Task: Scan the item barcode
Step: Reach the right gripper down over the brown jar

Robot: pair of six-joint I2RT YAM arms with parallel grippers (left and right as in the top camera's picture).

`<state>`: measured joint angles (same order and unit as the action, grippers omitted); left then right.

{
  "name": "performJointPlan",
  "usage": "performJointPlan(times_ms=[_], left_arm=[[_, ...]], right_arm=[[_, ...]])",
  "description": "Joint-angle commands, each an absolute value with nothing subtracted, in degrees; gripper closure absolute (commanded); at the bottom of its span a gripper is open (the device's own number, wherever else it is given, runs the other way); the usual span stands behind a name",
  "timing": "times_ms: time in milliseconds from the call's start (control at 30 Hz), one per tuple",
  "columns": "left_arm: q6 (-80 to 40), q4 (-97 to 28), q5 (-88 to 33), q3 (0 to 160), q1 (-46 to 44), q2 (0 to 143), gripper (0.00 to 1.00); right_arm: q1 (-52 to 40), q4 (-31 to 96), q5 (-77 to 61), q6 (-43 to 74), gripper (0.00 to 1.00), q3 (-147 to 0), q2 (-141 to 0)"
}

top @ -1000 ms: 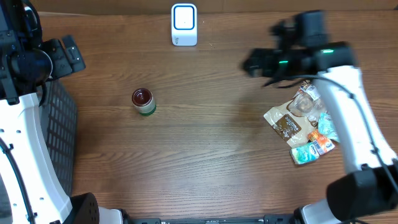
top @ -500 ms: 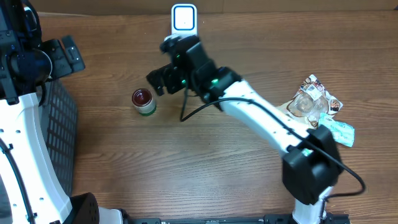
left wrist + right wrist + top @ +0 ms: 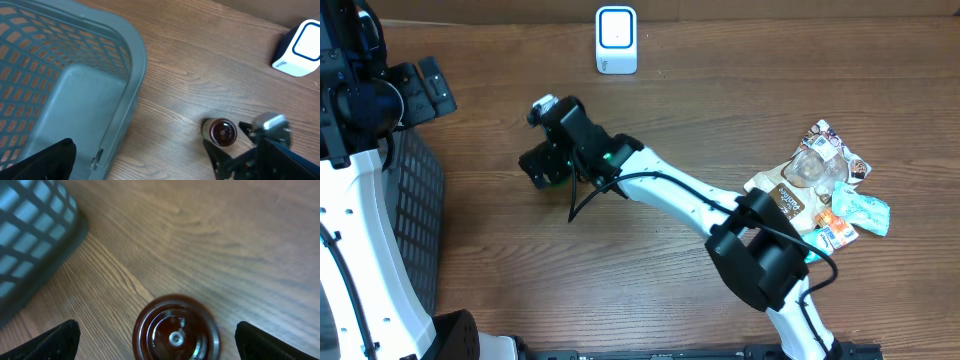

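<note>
The item is a small jar with a dark red lid [image 3: 222, 132], standing upright on the wooden table left of centre. In the overhead view my right gripper [image 3: 542, 162] covers most of it, leaving only a green edge of the jar [image 3: 558, 179] showing. From the right wrist, the lid [image 3: 176, 335] sits between the two black fingertips [image 3: 55, 341], which stand wide apart without touching it; the right gripper is open. The white scanner [image 3: 616, 39] with a blue window stands at the table's far edge. My left gripper [image 3: 423, 90] hangs open and empty over the basket at far left.
A grey-blue mesh basket [image 3: 420, 190] occupies the left edge of the table, close to the jar's left side [image 3: 30, 235]. A pile of snack packets and pouches [image 3: 820, 195] lies at the right. The right arm's white link [image 3: 680, 195] stretches diagonally across the middle.
The right arm has swung from the packets at the right, past the scanner, down to the jar. The left arm has not moved.
</note>
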<state>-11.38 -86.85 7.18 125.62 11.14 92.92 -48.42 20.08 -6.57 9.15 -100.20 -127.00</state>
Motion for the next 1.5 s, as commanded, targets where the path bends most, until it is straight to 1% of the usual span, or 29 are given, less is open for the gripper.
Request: performJointPlan(times_ms=[0, 233, 433, 500, 533, 667, 833, 1000, 1267, 1367, 1467], left_arm=[[-10.28, -86.74, 7.68, 125.75, 11.22, 92.99, 0.0], [-10.28, -86.74, 7.68, 125.75, 11.22, 92.99, 0.0], [-10.28, -86.74, 7.68, 125.73, 11.22, 92.99, 0.0], [-10.28, -86.74, 7.68, 125.75, 11.22, 92.99, 0.0], [-10.28, -86.74, 7.68, 125.75, 11.22, 92.99, 0.0], [-10.28, -86.76, 7.68, 125.73, 11.22, 92.99, 0.0], [-10.28, -86.74, 7.68, 125.75, 11.22, 92.99, 0.01], [-10.28, -86.74, 7.68, 125.75, 11.22, 92.99, 0.0], [-10.28, -86.74, 7.68, 125.75, 11.22, 92.99, 0.01], [-10.28, -86.74, 7.68, 125.73, 11.22, 92.99, 0.0], [-10.28, -86.74, 7.68, 125.75, 11.22, 92.99, 0.01]], right_arm=[[-48.47, 19.38, -5.32, 8.88, 0.0, -101.86, -129.01], [-48.53, 18.68, -4.12, 8.49, 0.0, -101.84, -131.66], [-48.58, 20.05, -6.17, 7.16, 0.0, -101.6, -131.83], [-48.49, 20.56, -6.07, 7.16, 0.1, -101.6, -131.79], [-47.79, 21.06, -6.07, 7.16, 0.18, -101.6, -131.35], [-45.12, 23.59, -6.07, 7.16, 0.28, -101.62, -128.2], [-42.48, 29.69, -6.04, 7.16, 0.29, -101.62, -123.79], [-39.38, 39.81, -6.0, 4.99, 0.29, -101.62, -119.81], [-35.99, 54.98, -5.13, 4.86, 0.29, -101.6, -119.15], [-35.59, 57.67, -5.19, 6.02, 0.29, -101.58, -119.15], [-35.59, 56.93, -5.13, 6.13, 0.29, -100.92, -119.15]])
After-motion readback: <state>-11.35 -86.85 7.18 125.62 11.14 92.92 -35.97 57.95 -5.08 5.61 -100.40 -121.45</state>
